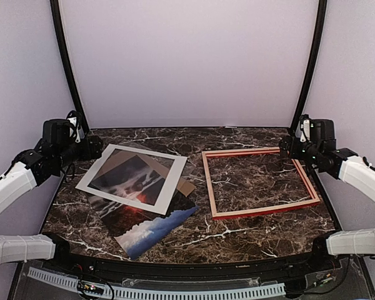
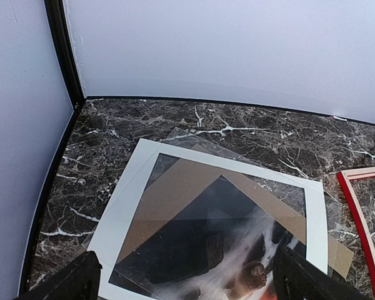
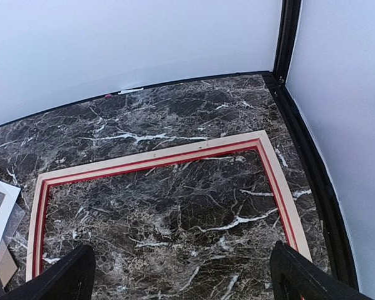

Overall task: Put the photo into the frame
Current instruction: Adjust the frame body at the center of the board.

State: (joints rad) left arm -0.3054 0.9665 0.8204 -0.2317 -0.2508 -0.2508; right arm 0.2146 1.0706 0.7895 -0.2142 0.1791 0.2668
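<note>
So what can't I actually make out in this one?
Top view: a band across the photo is hidden under the mat border.
Left wrist view: the backing board is mostly covered by the mat border and the photo.
Right wrist view: the near rail of the frame is cut off by the bottom edge.

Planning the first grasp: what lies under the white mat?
Under the mat, the photo and a brown board show through its window and past its edges. Their covered parts are hidden.
</note>
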